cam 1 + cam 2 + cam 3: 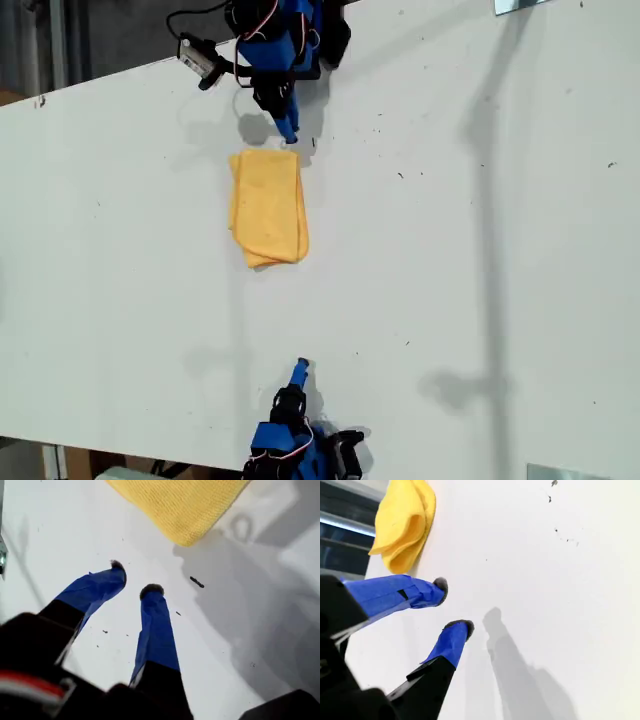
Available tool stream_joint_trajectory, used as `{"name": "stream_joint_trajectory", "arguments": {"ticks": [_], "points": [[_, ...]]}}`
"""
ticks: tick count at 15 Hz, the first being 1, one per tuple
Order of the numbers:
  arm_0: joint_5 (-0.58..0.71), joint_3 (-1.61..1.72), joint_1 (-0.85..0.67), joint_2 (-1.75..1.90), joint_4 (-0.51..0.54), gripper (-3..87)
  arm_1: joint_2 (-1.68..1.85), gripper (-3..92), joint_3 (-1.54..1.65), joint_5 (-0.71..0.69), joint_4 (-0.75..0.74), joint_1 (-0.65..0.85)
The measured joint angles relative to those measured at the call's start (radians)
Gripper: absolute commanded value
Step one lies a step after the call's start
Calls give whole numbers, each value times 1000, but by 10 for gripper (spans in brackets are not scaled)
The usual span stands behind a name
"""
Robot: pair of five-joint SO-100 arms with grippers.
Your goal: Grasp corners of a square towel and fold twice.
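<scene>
Soft yellow-orange folded cloth towel (267, 207) lay w/ long axis running between both arms; white tag not visible. My first gripper (132, 580) & my second gripper (454, 605) sat narrowly parted, empty, off towel's ends.

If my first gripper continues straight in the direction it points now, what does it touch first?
Probably the towel. My first gripper is open, holds nothing, and points toward the towel's near rounded corner, with only bare white table between. Its height is unclear, so it may meet the table first.
</scene>
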Motion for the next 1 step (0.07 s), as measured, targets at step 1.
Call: {"name": "stream_joint_trajectory", "arguments": {"ticks": [1], "points": [[0,0,0,0,0,122,0,120,0,0,0,0]]}}
